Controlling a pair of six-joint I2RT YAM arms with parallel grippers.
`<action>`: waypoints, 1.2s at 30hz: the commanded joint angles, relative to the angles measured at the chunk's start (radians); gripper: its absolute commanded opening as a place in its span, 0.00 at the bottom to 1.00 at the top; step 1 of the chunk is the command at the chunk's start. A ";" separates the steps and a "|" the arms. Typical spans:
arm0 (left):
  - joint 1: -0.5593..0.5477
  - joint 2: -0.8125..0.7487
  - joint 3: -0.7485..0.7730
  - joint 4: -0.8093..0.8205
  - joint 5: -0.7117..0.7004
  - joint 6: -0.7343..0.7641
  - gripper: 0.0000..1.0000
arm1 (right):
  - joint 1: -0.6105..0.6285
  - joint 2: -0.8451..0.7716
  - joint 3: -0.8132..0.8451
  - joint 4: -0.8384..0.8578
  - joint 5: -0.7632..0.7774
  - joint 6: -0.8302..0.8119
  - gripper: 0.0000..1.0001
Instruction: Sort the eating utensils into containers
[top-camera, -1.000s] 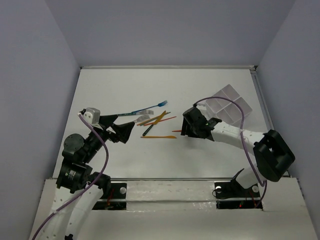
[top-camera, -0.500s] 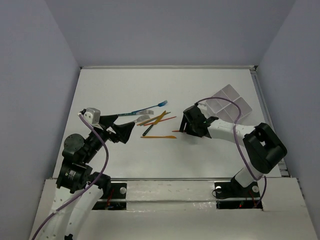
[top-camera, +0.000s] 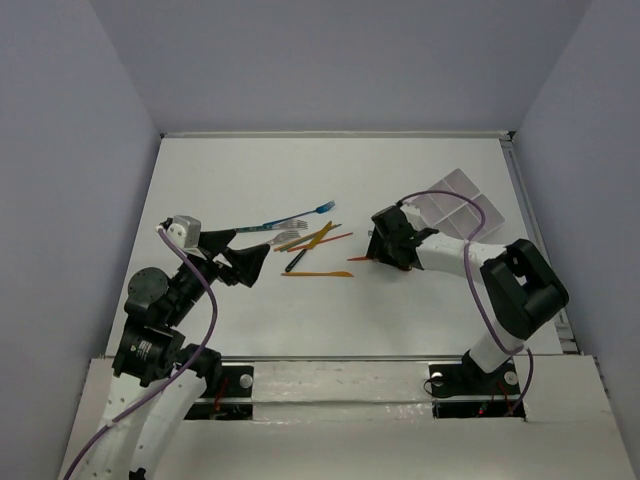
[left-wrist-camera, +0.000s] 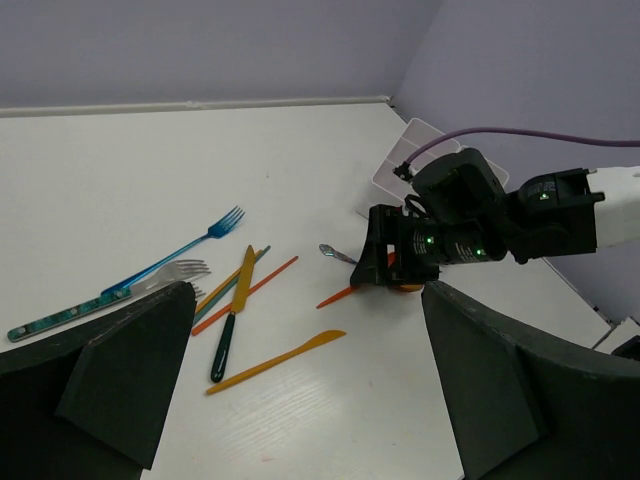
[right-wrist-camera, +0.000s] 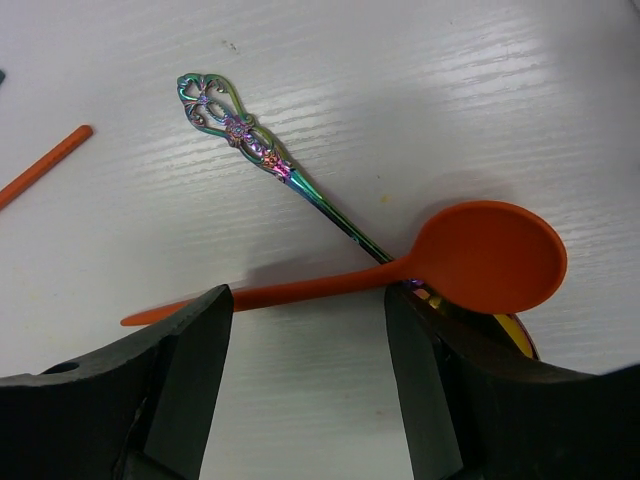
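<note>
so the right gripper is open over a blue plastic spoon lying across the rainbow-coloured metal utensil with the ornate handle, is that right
Not quite: the spoon is orange, not blue. The right wrist view shows the orange plastic spoon lying across the rainbow-coloured metal utensil with the ornate handle, and the right gripper is open over it, the spoon's handle running crosswise from one finger to the other.

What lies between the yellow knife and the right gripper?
The orange spoon's handle, stretching from the right gripper toward the yellow knife; left wrist view.
</note>
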 joint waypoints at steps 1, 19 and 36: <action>-0.004 -0.004 -0.010 0.035 0.006 0.001 0.99 | -0.004 0.047 0.034 -0.039 0.050 -0.037 0.67; -0.013 -0.007 -0.010 0.038 0.011 0.002 0.99 | -0.004 0.061 0.059 -0.106 -0.002 -0.089 0.42; -0.013 -0.010 -0.013 0.044 0.020 0.001 0.99 | 0.025 0.024 0.029 -0.165 -0.020 -0.148 0.27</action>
